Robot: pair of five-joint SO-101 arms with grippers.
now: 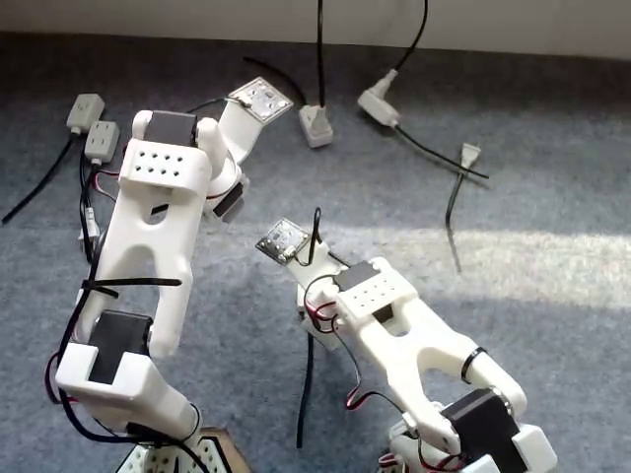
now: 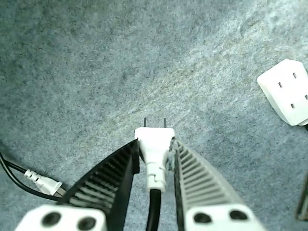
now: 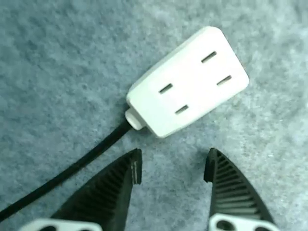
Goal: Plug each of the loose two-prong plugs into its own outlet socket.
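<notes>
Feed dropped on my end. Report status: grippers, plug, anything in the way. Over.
Left gripper shut on plug, prongs out. Right gripper open over outlet block, nothing plugged in. Bare carpet between plug and nearby outlet.

A white two-prong plug (image 2: 154,147) on a black cable is gripped by its body in the left end effector (image 2: 155,144), with the prongs pointed ahead over the grey desk (image 2: 96,62). A white socket block (image 2: 286,91) lies flat near it, slots up. The same block (image 3: 190,82), white with two pairs of slots facing up and a black cable, is laid flat just ahead of the open right end effector (image 3: 171,166). Two grey blocks (image 1: 84,110) are set side by side at the far left. A loose plug (image 1: 470,155), small and white, is seen at the far right.
</notes>
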